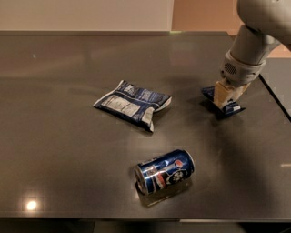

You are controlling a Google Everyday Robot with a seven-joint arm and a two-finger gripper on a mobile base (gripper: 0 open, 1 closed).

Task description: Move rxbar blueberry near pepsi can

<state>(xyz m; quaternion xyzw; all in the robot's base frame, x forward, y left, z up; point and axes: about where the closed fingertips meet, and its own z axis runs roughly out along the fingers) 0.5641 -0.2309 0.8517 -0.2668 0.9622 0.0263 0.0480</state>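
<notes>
Risk lies in the grasp. At 3 o'clock on the table (68,191), the gripper (226,97) is closed on the bar (233,109); its jaws hold it. The thin wrapper may slip. The can (164,171), on its side toward 6 o'clock, may roll if bumped.

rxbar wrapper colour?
Dark navy, seen in the camera view: the rxbar blueberry is held in the gripper at the right of the table.

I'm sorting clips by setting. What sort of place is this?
Probably an office break-room or kitchenette counter, though that's a guess: a long dark glossy countertop against a pale wall, holding snacks: a chip bag, a pepsi can on its side, and the rxbar blueberry in the gripper at right.
</notes>
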